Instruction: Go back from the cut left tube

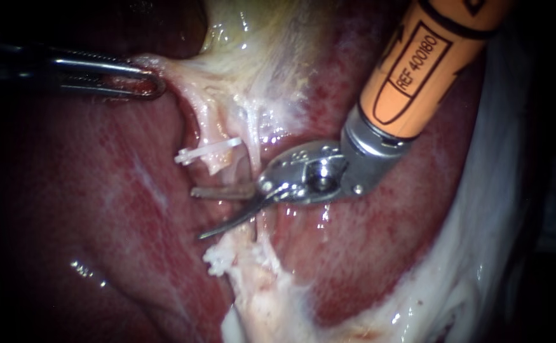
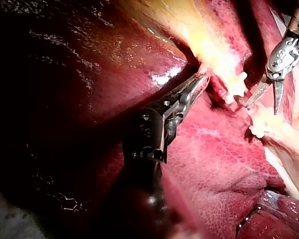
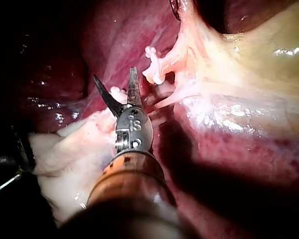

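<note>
The cut tube shows as two stumps in the endoscope view. The upper stump [image 1: 211,162] carries a white clip [image 1: 208,151], and the lower stump [image 1: 239,254] carries clips [image 1: 217,260]. My right instrument [image 1: 195,214], on an orange shaft, holds two blades open in the gap between the stumps, touching neither. The right wrist view shows the blades [image 3: 114,74] spread just short of the clipped upper stump [image 3: 154,64]. My left instrument [image 1: 154,86] has its jaws shut on pale tissue at the gallbladder's [image 1: 258,38] neck, also seen in the left wrist view [image 2: 199,82].
Red liver [image 1: 100,190] lies all around the stumps. A thin pale strand [image 1: 252,149] runs down beside the upper stump and passes behind the right instrument's hinge. White fatty tissue [image 1: 481,254] lines the far right.
</note>
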`<action>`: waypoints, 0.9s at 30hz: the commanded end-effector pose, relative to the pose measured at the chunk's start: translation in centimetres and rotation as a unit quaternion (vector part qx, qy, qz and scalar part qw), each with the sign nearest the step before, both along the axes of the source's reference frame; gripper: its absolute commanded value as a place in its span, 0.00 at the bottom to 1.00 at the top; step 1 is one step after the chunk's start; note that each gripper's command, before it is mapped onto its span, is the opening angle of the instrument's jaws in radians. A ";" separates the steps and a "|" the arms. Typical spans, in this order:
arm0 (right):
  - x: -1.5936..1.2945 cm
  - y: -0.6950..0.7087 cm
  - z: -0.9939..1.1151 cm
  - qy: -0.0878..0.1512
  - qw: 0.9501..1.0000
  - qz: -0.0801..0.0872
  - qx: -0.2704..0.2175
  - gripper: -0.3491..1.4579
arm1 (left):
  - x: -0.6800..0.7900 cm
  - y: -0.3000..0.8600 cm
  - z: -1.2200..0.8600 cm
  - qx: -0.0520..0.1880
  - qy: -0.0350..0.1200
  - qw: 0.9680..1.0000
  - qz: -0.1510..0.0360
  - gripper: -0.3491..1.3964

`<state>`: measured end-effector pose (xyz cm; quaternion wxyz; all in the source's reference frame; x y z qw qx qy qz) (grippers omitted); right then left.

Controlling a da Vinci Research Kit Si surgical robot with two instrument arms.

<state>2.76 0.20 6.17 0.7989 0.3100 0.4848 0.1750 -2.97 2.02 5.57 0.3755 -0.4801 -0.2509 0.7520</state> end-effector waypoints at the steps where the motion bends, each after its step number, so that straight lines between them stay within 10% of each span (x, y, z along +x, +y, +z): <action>1: -0.07 -0.01 -0.04 -0.012 1.000 0.021 -0.011 0.99 | 0.00 0.00 0.00 0.000 0.000 1.000 0.000 0.00; 3: -0.24 -0.07 -0.09 -0.026 0.997 0.040 -0.054 0.99 | 0.01 0.00 0.00 0.000 0.000 1.000 0.000 0.00; 18: -1.29 0.10 -0.36 -0.130 0.965 0.025 -0.226 0.99 | 0.00 -0.01 0.03 -0.001 0.000 1.000 0.000 0.00; 27: -1.39 0.16 -0.40 -0.134 0.967 0.023 -0.217 0.99 | -0.15 -0.12 0.22 -0.006 0.001 1.000 0.000 0.00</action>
